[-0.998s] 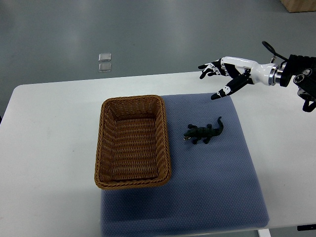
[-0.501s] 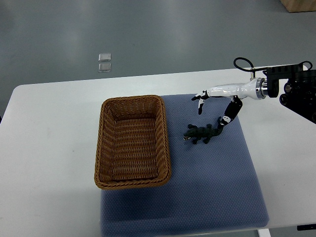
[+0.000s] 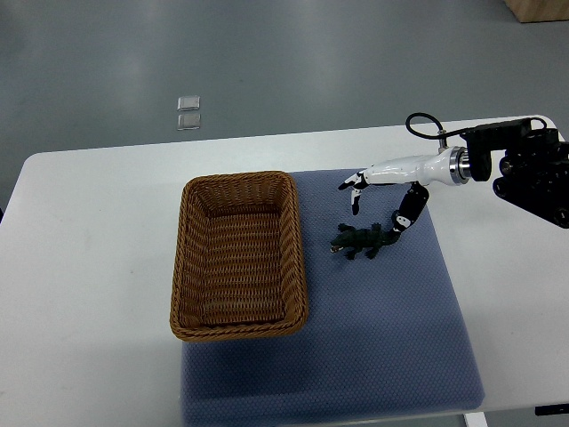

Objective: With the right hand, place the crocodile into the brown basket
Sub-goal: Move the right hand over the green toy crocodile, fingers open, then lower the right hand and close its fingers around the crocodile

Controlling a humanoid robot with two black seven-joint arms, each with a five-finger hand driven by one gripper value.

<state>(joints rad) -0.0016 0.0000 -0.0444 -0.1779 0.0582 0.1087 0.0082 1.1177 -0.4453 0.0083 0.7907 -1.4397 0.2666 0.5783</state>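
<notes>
Here, right hand (image 3: 388, 171), fingers (image 3: 354, 181) spread wide, gripping nothing, thumb tip at crocodile (image 3: 363, 241) tail.

Rough woven wicker basket (image 3: 185, 260); matt, perhaps cloth, mat (image 3: 382, 338).

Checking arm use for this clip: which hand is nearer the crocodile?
Right. The right hand hovers just beyond the crocodile, fingers spread, thumb near its tail; the left hand is not in view.

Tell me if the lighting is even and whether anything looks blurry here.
Top view: soft, even light with no hard shadows; no glare on the white table; the crocodile, brown basket and right hand look sharp, though the dark crocodile shows little surface detail.
</notes>
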